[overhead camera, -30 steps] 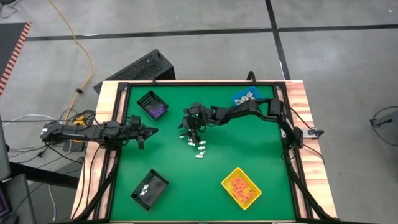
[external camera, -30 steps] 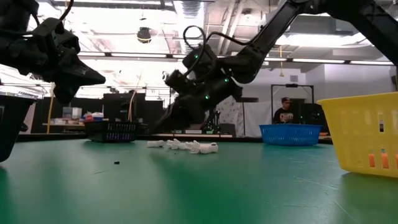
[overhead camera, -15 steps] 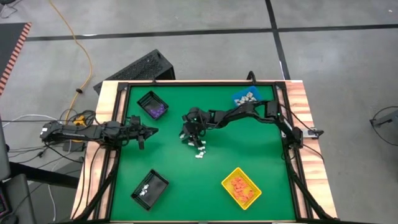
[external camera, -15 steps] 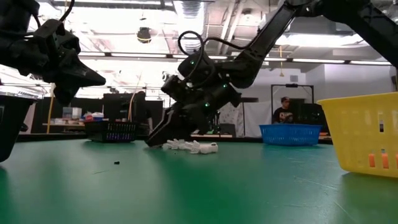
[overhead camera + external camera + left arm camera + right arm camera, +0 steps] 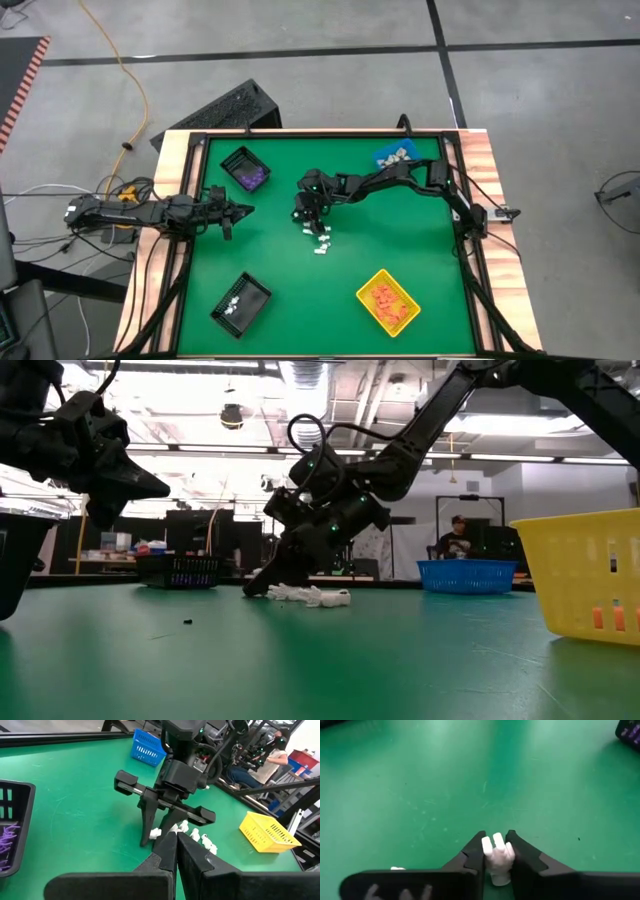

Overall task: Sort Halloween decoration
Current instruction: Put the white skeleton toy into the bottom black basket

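Observation:
Several white Halloween decoration pieces (image 5: pixel 322 240) lie in a small cluster on the green table near its middle, also in the low view (image 5: pixel 312 596). My right gripper (image 5: pixel 496 842) is at the cluster's far-left end (image 5: pixel 303 222), tips down at the table, shut on one white piece (image 5: pixel 498 856). My left gripper (image 5: pixel 245 209) hovers shut and empty over the table's left side, clear of everything (image 5: pixel 176 839). My right gripper pinches one white piece (image 5: pixel 495 851) between its two fingers, which press on its two sides. The fingers slant down from the table's far right side. Their tips are at the table's surface (image 5: pixel 258 588), and the piece sits at table level among them.
A black bin with purple pieces (image 5: pixel 245 168) stands far left. A black bin with white pieces (image 5: pixel 240 303) is near left, a yellow bin with orange pieces (image 5: pixel 388 301) near right, and a blue bin (image 5: pixel 395 157) far right. A person sits beyond the table (image 5: pixel 460 540).
My right gripper has sunk to the table at the cluster's end and tipped more steeply. Its fingers have drawn together around one white piece. The other white pieces have stayed put.

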{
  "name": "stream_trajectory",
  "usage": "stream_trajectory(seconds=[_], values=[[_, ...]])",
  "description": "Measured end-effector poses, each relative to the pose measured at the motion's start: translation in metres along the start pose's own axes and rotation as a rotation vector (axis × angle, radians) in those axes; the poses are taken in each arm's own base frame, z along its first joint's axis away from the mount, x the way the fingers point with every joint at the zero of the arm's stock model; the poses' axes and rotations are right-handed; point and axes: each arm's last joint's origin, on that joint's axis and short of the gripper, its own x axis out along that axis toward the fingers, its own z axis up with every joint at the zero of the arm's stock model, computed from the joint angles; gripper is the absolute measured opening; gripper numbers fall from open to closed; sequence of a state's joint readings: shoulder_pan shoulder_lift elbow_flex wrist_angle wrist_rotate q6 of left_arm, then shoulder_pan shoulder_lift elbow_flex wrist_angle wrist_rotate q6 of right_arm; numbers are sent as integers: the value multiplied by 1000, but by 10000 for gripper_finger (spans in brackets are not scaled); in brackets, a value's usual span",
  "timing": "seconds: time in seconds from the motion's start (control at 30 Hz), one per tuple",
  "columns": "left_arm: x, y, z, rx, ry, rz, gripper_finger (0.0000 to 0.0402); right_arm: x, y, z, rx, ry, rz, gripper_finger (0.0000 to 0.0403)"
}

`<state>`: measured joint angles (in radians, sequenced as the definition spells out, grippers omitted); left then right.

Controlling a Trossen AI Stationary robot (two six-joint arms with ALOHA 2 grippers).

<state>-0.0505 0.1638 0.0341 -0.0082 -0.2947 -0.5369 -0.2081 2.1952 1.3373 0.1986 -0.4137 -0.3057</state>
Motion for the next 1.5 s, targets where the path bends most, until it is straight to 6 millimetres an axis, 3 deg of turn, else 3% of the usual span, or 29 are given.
stream_trajectory(seconds=[0.3, 0.47, 0.6, 0.7, 0.87, 1.07, 1.3, 1.5], values=[[0, 0, 0, -2, 0, 0, 0, -10, 5, 13, 10, -13, 3, 59], [0, 0, 0, -2, 0, 0, 0, -22, 15, 39, -39, -92, 0, 58], [0, 0, 0, -5, 0, 0, 0, -17, 37, 55, -87, -140, 35, 57], [0, 0, 0, -5, 0, 0, 0, -11, 60, 80, -148, -202, 73, 57], [0, 0, 0, -26, 0, 0, 0, -5, 102, 112, -379, -272, 75, 57], [0, 0, 0, -34, 0, 1, 0, -10, 107, 135, -493, -338, 51, 56], [0, 0, 0, -31, -1, -1, 0, 11, 119, 152, -501, -431, 109, 56], [1, 0, -1, -21, 9, 13, 0, 38, 131, 160, -502, -441, 268, 56]])
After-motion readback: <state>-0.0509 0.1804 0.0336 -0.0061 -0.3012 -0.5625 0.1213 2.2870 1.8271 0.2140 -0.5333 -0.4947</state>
